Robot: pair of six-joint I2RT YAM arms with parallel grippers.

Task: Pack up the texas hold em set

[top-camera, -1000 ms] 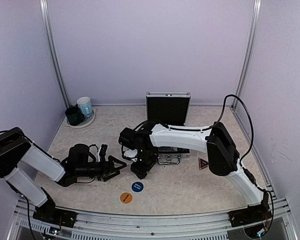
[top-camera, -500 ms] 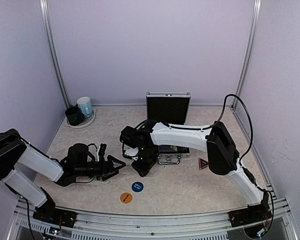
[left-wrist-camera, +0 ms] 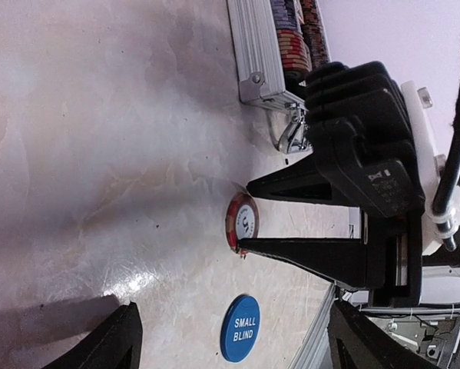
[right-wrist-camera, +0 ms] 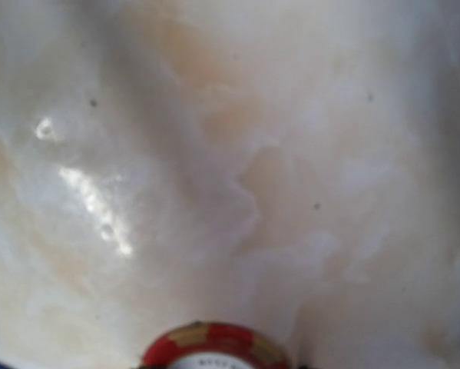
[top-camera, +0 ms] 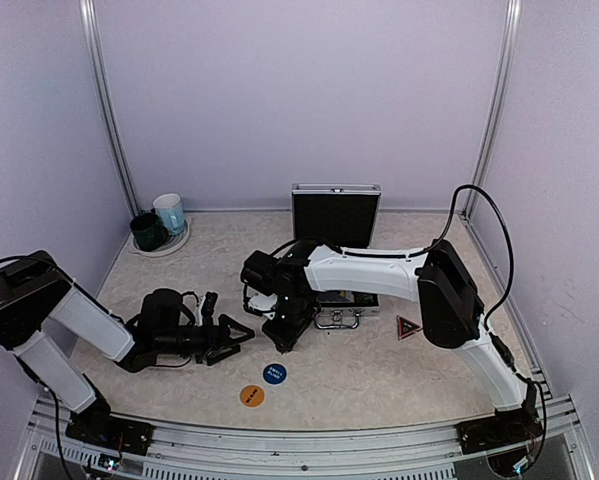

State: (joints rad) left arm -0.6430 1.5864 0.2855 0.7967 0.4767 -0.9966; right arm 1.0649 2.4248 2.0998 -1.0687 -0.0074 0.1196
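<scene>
In open case (top-camera: 336, 215): chip stacks (left-wrist-camera: 291, 42). R hand (left-wrist-camera: 244, 214) grips red chip (left-wrist-camera: 241, 227); L hand (top-camera: 241, 331) released.

- This is a robotics lab's enclosed test cell: plain lilac wall panels (top-camera: 299, 100) shut the space in on three sides.
- Bare aluminium frame posts (top-camera: 107, 110) stand at the back corners, where the panels meet.
- A slotted aluminium rail (top-camera: 309, 452) runs along the near edge. The white-and-black left arm (top-camera: 89, 318) and right arm (top-camera: 379, 272) are bolted there.
- Loose black cables (top-camera: 500, 228) loop along the arms towards their bases.
- The marble-patterned tabletop (top-camera: 379, 385) carries a few staged props, among them two mugs (top-camera: 167, 214) on a plate and a small silver case (top-camera: 336, 215), which is open.
</scene>
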